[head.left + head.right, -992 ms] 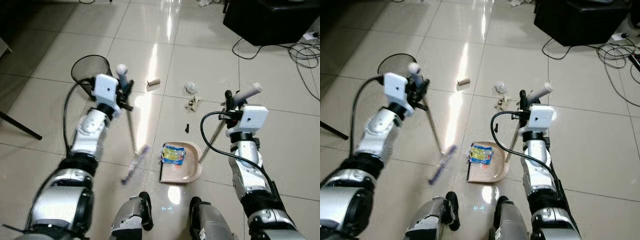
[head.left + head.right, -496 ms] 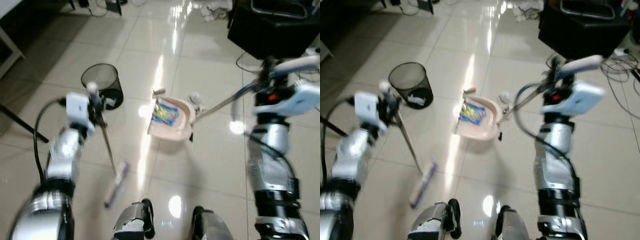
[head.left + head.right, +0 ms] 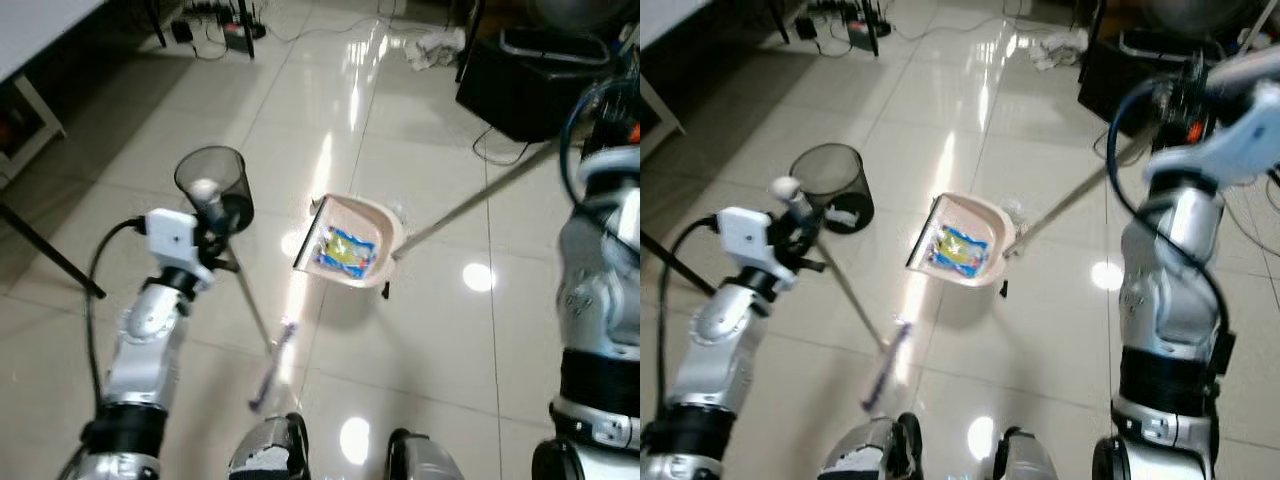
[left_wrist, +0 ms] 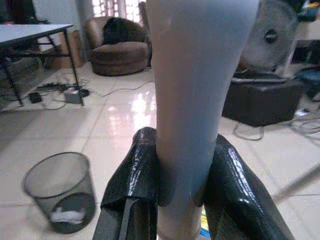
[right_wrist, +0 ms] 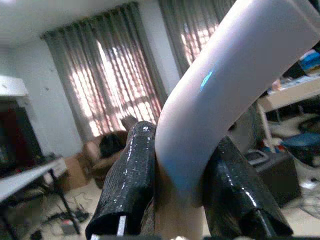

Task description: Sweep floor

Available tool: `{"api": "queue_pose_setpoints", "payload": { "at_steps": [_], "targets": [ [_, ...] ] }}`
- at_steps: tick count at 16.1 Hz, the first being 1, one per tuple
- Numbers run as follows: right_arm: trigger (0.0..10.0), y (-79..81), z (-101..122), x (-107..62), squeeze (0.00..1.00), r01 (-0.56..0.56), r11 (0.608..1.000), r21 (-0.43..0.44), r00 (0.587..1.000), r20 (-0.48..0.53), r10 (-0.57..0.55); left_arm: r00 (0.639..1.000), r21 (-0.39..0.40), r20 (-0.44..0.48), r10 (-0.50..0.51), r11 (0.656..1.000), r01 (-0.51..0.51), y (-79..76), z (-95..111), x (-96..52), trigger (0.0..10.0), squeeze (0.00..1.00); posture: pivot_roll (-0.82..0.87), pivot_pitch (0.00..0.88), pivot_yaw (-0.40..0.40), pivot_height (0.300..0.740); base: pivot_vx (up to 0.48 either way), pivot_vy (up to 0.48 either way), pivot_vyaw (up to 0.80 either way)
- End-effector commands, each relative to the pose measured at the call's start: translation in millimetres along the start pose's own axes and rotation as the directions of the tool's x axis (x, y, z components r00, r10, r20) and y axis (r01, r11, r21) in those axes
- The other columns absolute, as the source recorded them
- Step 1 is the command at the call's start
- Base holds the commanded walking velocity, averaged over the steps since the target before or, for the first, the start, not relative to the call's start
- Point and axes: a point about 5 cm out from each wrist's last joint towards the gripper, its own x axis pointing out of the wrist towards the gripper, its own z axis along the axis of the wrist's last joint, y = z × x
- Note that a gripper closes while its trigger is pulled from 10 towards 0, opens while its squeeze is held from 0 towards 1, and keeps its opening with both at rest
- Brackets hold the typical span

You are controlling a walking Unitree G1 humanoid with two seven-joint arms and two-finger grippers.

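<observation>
L pincer [image 4: 182, 200] pinching broom handle [image 4: 192, 100]; R pincer [image 5: 187, 200] pinching dustpan handle [image 5: 225, 90]; wrapper [image 3: 347, 250] print unreadable.

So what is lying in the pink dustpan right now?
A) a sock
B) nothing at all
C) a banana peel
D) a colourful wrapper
D: a blue and yellow wrapper lies in the dustpan, which the right pincer holds up by its long handle.

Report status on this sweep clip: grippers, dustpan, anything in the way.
Left gripper shut on broom handle. Right gripper shut on dustpan handle. Dustpan lifted, wrapper inside. Mesh bin ahead-left, path open.
</observation>
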Motion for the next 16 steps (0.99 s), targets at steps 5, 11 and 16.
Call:
{"api": "queue_pose_setpoints", "payload": {
  "at_steps": [5, 11, 16],
  "targets": [
    [10.0, 6.3, 24.2, 6.2, 0.0, 0.023, 0.985, 0.17, 0.999, 0.038, -0.03, 0.999, 0.039, 0.015, 0.031, 0.999, -0.032, -3.6, 11.6, -5.8, 10.0, 0.0, -0.03, 0.052, 0.066, 0.74, 0.0, 0.0, 0.0],
    [10.0, 5.4, 27.1, 21.6, 0.0, 0.024, 0.978, 0.207, 0.999, 0.035, -0.032, 1.0, 0.028, 0.011, 0.013, 1.0, -0.013, -12.1, 14.8, -7.5, 10.0, 0.0, -0.03, 0.068, 0.06, 0.74, 0.355, 0.0, 0.0],
    [10.0, 21.1, 24.0, 26.3, 0.0, -0.052, 0.989, 0.137, 0.999, 0.015, 0.05, 1.0, 0.042, -0.007, 0.03, 0.999, -0.03, -15.1, 12.2, -10.1, 10.0, 0.0, -0.03, 0.074, 0.047, 0.74, 0.398, 0.0, 0.0]
  ]
}}
